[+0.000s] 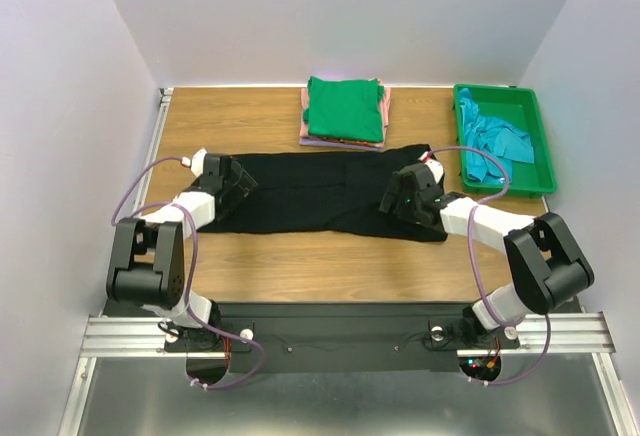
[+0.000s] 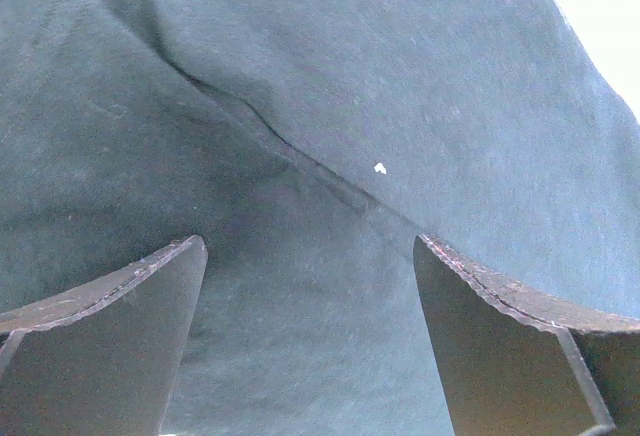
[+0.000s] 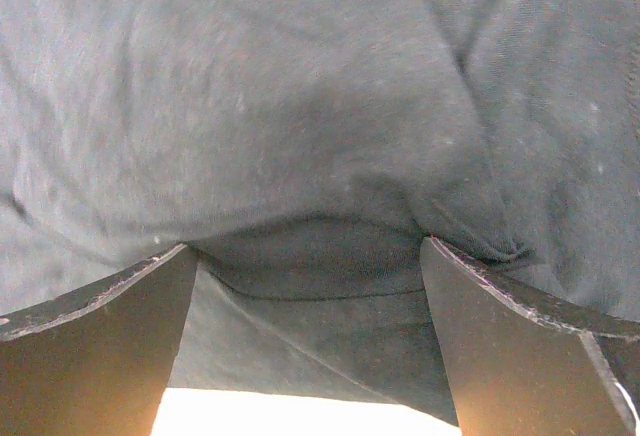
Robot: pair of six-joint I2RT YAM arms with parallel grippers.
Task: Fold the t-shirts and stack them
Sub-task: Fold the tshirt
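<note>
A large black t-shirt [image 1: 320, 191] lies spread lengthwise across the middle of the table. My left gripper [image 1: 240, 180] is low over its left end, jaws open, and only black cloth [image 2: 300, 106] with a tiny light mark [image 2: 380, 167] shows between its fingers [image 2: 308, 246]. At the shirt's right end my right gripper [image 1: 392, 199] is also open [image 3: 308, 246], right above a folded edge of the cloth [image 3: 320, 266]. A folded green t-shirt [image 1: 345, 108] tops a stack at the back, with pink [image 1: 304, 118] and lilac [image 1: 318, 142] edges under it. A teal t-shirt [image 1: 495, 139] lies crumpled in the tray.
A rigid green plastic tray [image 1: 505, 189] stands at the back right of the wooden table [image 1: 300, 266]. White walls close in the back and both sides. The arm bases sit on a metal rail [image 1: 330, 331] at the near edge.
</note>
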